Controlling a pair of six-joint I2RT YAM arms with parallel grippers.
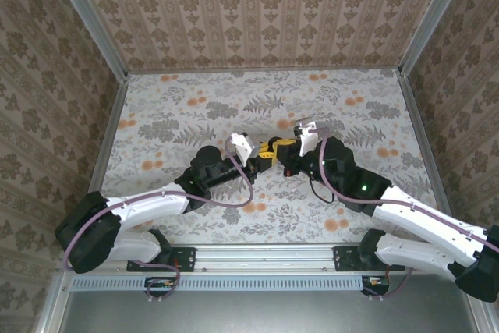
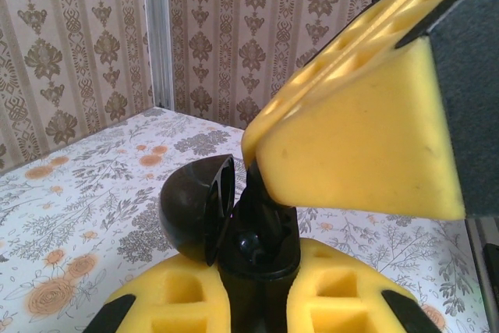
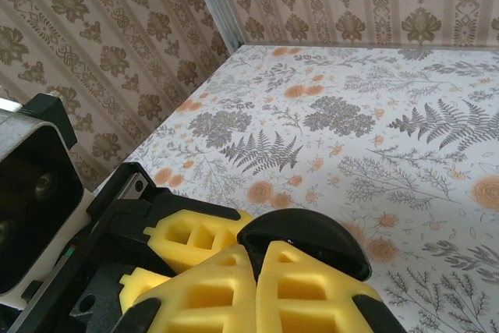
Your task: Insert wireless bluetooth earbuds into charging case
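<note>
The left end effector [image 2: 257, 298] is nearly closed, its yellow foam pads clamped on either side of the body of the charging case [image 2: 253, 251]. The case looks black here, not white. It is held up off the flowered bench [image 1: 195, 107], about mid-bench between the two arms. The domed lid [image 2: 191, 208] is swung open to the left of the body and stands roughly upright on its hinge.

The step in hand appears to be seating an earbud in the open case. To do it well, the left arm should act purely as a vice: a firm grip, no drift, and the mouth of the case turned toward the other arm. The lid must stay clear, because a knock from the incoming pad could fold it shut or twist the case in its clamp. The descent should be slow and in line with the socket, and release should come only once the piece has bottomed out.

Just to the right, the right end effector [image 3: 253, 274] is fully closed, with its pads pressed together. In the left wrist view its foam tip comes down from the upper right and touches the case just beside the hinge, above the body. I cannot tell whether an earbud is pinched between those pads — the foam hides it. In the right wrist view the dark curve of the case lies directly beyond the fingertips, touching or nearly so.
</note>
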